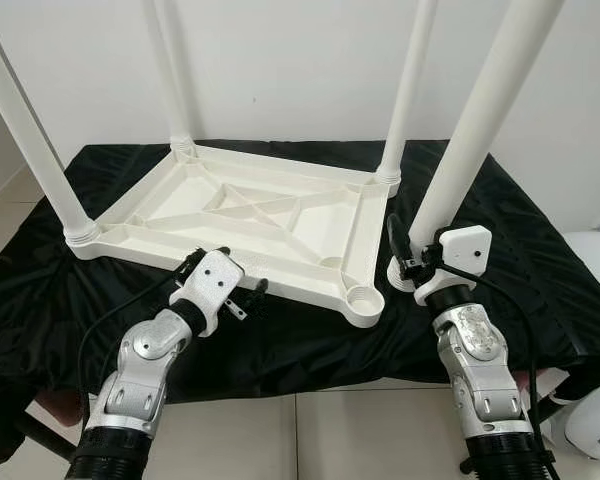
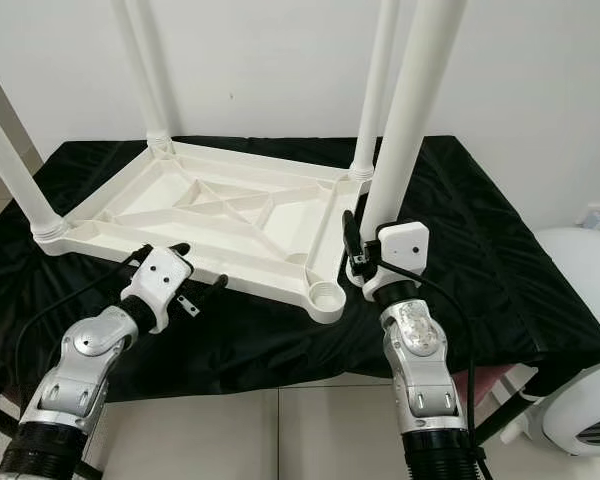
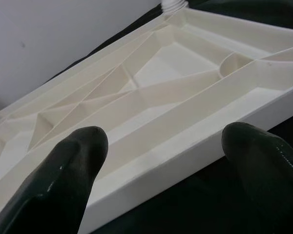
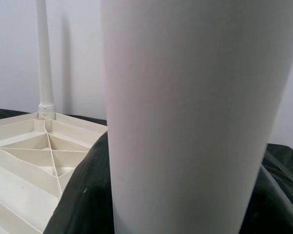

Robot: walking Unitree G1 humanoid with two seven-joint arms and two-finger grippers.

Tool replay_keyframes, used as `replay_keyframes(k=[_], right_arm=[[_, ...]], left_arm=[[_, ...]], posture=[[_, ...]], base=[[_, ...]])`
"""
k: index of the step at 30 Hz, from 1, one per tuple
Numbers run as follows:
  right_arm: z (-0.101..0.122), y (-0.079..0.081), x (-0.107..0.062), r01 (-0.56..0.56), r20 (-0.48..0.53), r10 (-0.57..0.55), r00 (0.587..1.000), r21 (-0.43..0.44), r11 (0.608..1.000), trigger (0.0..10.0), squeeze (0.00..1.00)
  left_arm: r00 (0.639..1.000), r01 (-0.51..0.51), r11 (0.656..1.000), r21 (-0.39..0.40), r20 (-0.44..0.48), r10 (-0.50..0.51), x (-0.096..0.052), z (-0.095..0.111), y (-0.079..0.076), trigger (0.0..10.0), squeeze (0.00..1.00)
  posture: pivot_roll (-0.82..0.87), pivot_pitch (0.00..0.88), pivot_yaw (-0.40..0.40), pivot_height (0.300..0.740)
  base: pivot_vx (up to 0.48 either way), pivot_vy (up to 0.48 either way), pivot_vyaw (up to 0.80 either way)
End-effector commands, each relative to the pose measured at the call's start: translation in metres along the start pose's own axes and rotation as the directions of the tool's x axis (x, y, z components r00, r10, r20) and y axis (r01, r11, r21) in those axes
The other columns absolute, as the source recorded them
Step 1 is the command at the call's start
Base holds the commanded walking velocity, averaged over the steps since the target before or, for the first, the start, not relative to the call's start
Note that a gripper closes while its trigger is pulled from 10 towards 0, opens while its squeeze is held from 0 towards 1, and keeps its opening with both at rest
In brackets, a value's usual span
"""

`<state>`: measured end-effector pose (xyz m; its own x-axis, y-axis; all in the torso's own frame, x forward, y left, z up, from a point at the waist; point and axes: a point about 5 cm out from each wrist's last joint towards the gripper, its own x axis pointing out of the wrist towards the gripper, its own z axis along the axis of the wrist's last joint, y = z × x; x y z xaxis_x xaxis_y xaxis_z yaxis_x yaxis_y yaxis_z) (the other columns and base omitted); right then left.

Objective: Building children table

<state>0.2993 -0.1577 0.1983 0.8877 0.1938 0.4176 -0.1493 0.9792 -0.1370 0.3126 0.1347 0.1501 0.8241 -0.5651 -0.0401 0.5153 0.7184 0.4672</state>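
Right pincer (image 2: 354,250) clamped around loose table leg (image 2: 405,120); left pincer (image 1: 225,268) spread wide at tabletop (image 1: 280,215) edge.

1. Left arm (image 1: 140,370): silver jointed metal casing with screws, black ribbed cuff at its base, black cable looping alongside.
2. Left gripper (image 1: 225,272): white wrist housing, two glossy black rounded fingers (image 3: 68,170).
3. Right arm (image 1: 480,375): same silver casing, black cable.
4. Right gripper (image 1: 405,262): white rounded camera box, black fingers.
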Motion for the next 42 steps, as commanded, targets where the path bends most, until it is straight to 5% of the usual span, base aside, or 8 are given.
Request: replay_keyframes(k=[1,11,14,19,22,42], right_arm=[[0.002,0.003,0.002,-0.007,0.004,0.007,1.0,0.009,1.0,10.0,0.0],[0.001,0.003,-0.001,0.006,0.001,-0.006,1.0,0.006,1.0,10.0,0.0],[0.001,0.002,-0.004,0.019,-0.001,-0.019,1.0,0.004,1.0,10.0,0.0],[0.001,0.002,-0.005,0.024,-0.002,-0.024,1.0,0.004,1.0,10.0,0.0],[0.002,0.002,-0.005,0.028,0.002,-0.028,1.0,0.003,1.0,10.0,0.0],[0.007,0.001,-0.007,0.037,0.01,-0.036,0.999,-0.012,0.999,10.0,0.0]], left_arm=[[0.998,0.064,0.998,0.022,-0.008,-0.064,0.005,0.0,-0.001,10.0,0.0],[0.975,0.224,0.974,0.038,-0.008,-0.224,0.026,0.008,-0.002,10.0,0.0],[0.933,0.359,0.928,0.101,-0.036,-0.357,0.035,0.009,-0.011,10.0,0.0],[0.911,0.412,0.903,0.122,-0.046,-0.41,0.041,0.01,-0.015,10.0,0.0],[0.866,0.5,0.859,0.108,-0.07,-0.496,0.051,0.011,-0.019,10.0,0.0],[0.86,0.483,0.873,-0.064,-0.153,-0.487,0.073,0.006,-0.003,10.0,0.0]], posture=[[-0.09,0.037,0.065,0.74],[-0.11,0.041,0.085,0.74],[-0.12,0.043,0.096,0.74],[-0.12,0.04,0.1,0.74],[-0.13,0.038,0.104,0.74],[-0.16,0.048,0.107,0.74]], base=[[0.0,0.0,0.0],[0.0,0.0,0.0],[0.0,0.0,0.0],[0.0,0.0,0.0],[0.0,0.0,0.0],[0.0,0.0,0.0]])
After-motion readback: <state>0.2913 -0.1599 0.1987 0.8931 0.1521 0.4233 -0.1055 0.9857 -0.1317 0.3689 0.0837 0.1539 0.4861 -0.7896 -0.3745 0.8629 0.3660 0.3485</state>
